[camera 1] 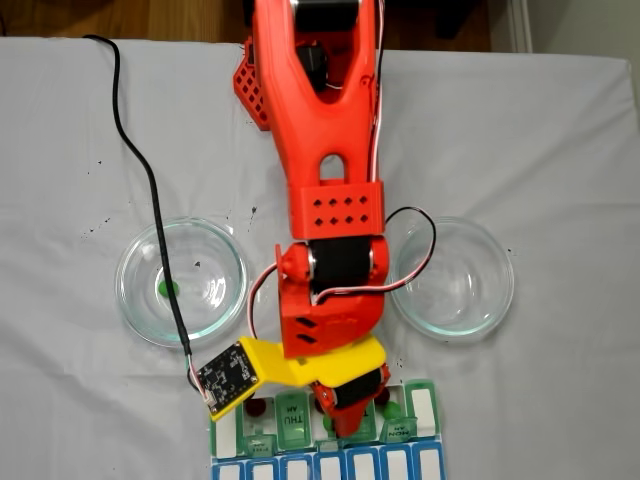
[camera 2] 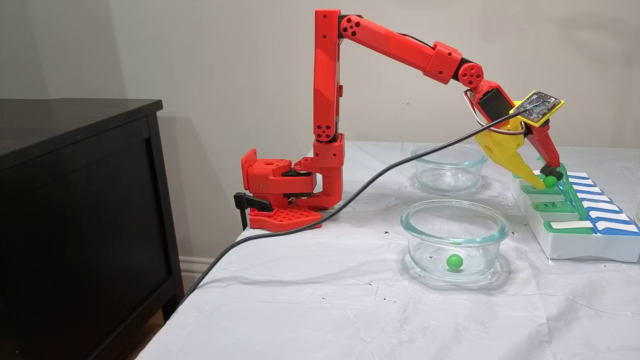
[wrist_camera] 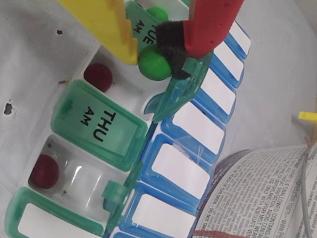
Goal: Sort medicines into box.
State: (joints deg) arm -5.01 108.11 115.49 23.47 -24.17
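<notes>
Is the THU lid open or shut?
Shut: the THU lid lies flat over its compartment, while neighbouring lids stand up, showing a red ball inside.

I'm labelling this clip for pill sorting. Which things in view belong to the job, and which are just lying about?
Belongs to the job:
- green ball held in the claw
- green ball in the near glass dish
- two dark red balls in open compartments
- pill organizer

Lying about:
- far glass dish
- printed leaflet
- black cabinet

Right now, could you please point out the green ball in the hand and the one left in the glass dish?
Held green ball (wrist_camera: 154, 63): wrist view, its front.
Dish green ball (camera 2: 454, 261): a fixed view, its centre.
</notes>
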